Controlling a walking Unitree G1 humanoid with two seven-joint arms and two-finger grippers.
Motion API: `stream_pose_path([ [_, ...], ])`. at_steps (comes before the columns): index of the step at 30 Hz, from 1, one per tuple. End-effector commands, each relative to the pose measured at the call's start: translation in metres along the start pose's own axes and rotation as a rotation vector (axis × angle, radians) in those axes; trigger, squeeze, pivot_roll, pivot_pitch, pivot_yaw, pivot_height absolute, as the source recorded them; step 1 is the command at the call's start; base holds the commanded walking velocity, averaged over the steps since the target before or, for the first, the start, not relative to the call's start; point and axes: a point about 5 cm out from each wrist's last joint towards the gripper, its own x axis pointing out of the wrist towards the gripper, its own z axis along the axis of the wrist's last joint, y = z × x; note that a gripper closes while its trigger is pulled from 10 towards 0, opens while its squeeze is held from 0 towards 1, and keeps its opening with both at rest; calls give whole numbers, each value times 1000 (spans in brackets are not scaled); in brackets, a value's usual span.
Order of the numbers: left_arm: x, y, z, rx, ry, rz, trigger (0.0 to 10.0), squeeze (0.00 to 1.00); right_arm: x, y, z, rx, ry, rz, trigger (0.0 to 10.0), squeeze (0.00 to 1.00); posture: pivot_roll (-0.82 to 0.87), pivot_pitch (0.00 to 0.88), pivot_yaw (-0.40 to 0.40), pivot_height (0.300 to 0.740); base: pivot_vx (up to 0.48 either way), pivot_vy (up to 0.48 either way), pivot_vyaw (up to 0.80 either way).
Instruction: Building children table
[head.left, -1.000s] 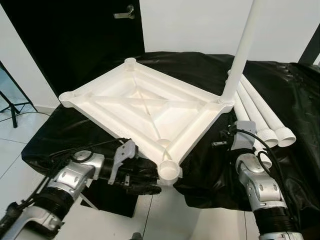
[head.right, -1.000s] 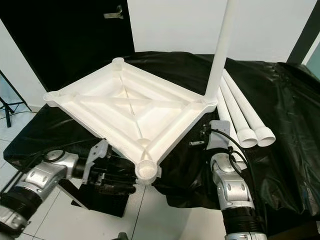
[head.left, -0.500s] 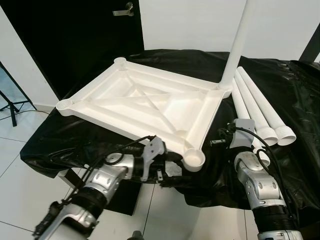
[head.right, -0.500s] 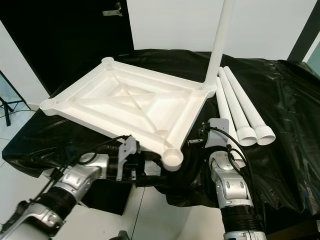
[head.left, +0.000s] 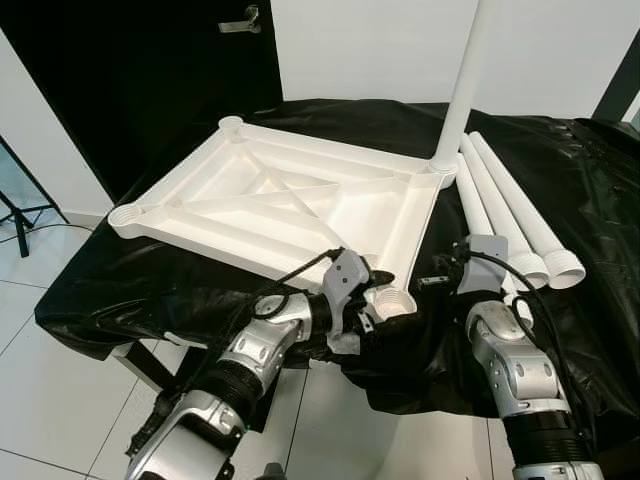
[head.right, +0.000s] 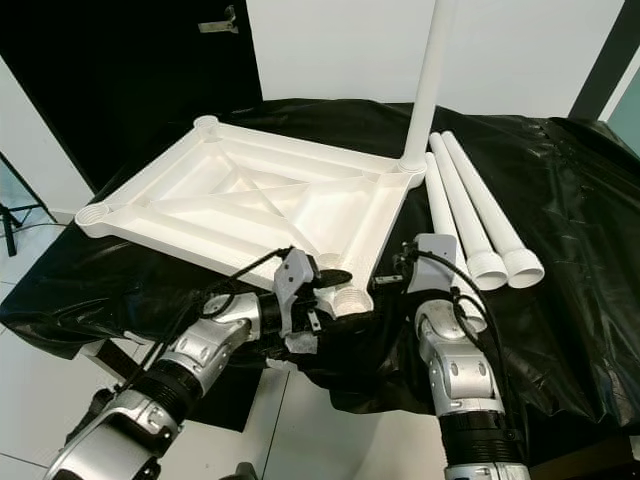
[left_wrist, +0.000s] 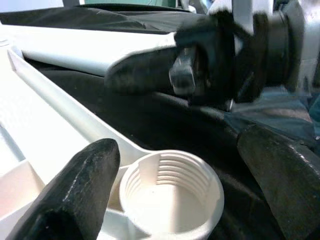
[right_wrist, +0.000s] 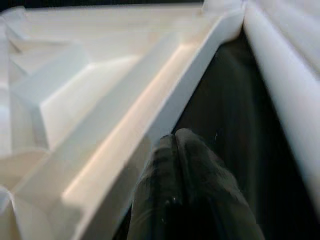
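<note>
Head views: over the last second the upturned white tabletop has swung round on the black-covered worktop, so its near empty socket has come from the front overhang to the front edge at the left gripper, ready, I judge, for a leg. One leg stands in the far right corner; three loose legs lie along the worktop's right side.

Left wrist view: the left gripper is spread wide, its fingers straddling the threaded socket without clamping it.

Right wrist view: the right gripper is closed and empty, just beside the tabletop's right rim.
</note>
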Motion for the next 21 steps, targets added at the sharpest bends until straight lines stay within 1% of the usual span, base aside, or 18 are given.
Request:
stream_pose_path([
  [1, -24, 0, 1, 18, 15, -46, 10000, 31, -2, -6, 14, -21, -39, -79, 10000, 0, 128, 0, 43, 740, 0, 0, 0],
  [2, -24, 0, 1, 18, 15, -46, 10000, 31, -2, -6, 14, -21, -39, -79, 10000, 0, 128, 0, 43, 740, 0, 0, 0],
  [4, -42, -1, -1, 23, 48, -83, 10000, 35, -4, -13, 20, -29, -61, -153, 10000, 0, 135, 0, 38, 740, 0, 0, 0],
  [7, -42, -1, -1, 23, 48, -83, 10000, 35, -4, -13, 20, -29, -61, -153, 10000, 0, 135, 0, 38, 740, 0, 0, 0],
  [9, -63, 5, -8, 39, 132, -84, 10000, 31, -6, -21, 26, -30, -83, -219, 10000, 0, 149, 0, 27, 740, 0, 0, 0],
  [10, -71, 10, -11, 56, 175, -70, 10000, 31, -7, -23, 29, -33, -91, -232, 10000, 0, 152, 0, 25, 740, 0, 0, 0],
  [11, -75, 13, -13, 68, 199, -58, 10000, 31, -7, -24, 30, -35, -95, -236, 10000, 0, 152, 0, 25, 740, 0, 0, 0],
  [13, -75, 13, -13, 68, 199, -58, 10000, 31, -7, -24, 30, -35, -95, -236, 10000, 0, 152, 0, 25, 740, 0, 0, 0],
  [14, -76, 17, -15, 85, 214, -36, 10000, 35, -7, -24, 32, -36, -100, -232, 10000, 0, 152, 0, 25, 740, 0, 0, 0],
  [16, -73, 24, -15, 116, 224, 8, 10000, 31, -7, -23, 35, -37, -108, -217, 10000, 0, 145, 0, 27, 740, 0, 0, 0],
  [18, -66, 35, -16, 179, 266, 91, 10000, 16, -8, -20, 36, -33, -112, -204, 10000, 0, 140, 0, 30, 740, 0, 0, 0],
  [19, -66, 35, -16, 179, 266, 91, 10000, 16, -8, -20, 36, -33, -112, -204, 10000, 0, 140, 0, 30, 740, 0, 0, 0],
  [21, -59, 39, -11, 215, 255, 132, 10000, 20, -10, -20, 35, -32, -108, -204, 10000, 0, 128, 0, 35, 740, 0, 0, 0],
])
